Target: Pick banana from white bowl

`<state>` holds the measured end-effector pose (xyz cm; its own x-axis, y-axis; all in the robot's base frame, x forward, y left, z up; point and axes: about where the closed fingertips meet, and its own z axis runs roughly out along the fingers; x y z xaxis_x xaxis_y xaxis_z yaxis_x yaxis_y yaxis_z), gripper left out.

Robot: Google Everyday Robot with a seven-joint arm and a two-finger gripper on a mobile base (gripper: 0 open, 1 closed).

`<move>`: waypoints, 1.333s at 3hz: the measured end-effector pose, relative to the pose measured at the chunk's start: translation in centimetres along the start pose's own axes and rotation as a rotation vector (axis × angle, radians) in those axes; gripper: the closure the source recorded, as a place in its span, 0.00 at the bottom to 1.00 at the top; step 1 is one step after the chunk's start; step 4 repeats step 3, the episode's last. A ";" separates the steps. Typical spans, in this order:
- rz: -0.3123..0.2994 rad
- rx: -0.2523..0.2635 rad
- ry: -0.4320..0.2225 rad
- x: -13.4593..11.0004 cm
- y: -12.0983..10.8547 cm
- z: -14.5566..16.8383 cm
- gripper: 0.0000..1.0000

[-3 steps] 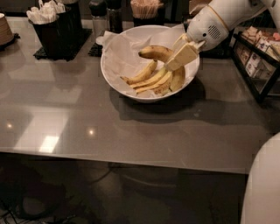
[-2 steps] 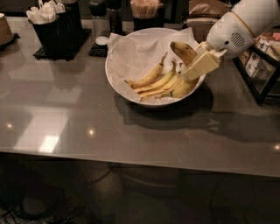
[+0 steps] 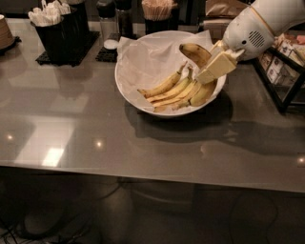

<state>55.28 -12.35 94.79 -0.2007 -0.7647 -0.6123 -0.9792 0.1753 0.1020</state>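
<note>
The white bowl [image 3: 119,85] lined with crinkled white paper stands at the back middle of the grey table [image 3: 143,143]. The thick curved banana [image 3: 194,52], with brown patches and a dark tip, stands tilted at the bowl's right side, its lower end [image 3: 206,92] near the rim. My gripper [image 3: 205,72] comes in from the upper right and is shut on this banana, one cream finger [image 3: 217,66] lying across its middle. A bunch of slimmer yellow bananas [image 3: 167,88] lies in the bowl just left of it.
A black caddy with white packets [image 3: 59,28] and dark shakers [image 3: 114,19] stand at the back left, a holder of sticks [image 3: 157,12] behind the bowl. A black wire rack [image 3: 281,71] stands at the right edge. The table's front edge runs across below.
My gripper has moved right with the thick banana, from the bowl's middle to its right side, and the banana stands more upright. The slim bananas shifted a little to the right with the bowl.
</note>
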 end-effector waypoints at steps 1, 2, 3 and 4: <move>-0.029 0.081 0.038 -1.6 0.8 -2.8 1.00; -0.053 0.126 0.063 -2.7 1.6 -5.0 1.00; -0.053 0.126 0.063 -2.7 1.6 -5.0 1.00; -0.053 0.126 0.063 -2.7 1.6 -5.0 1.00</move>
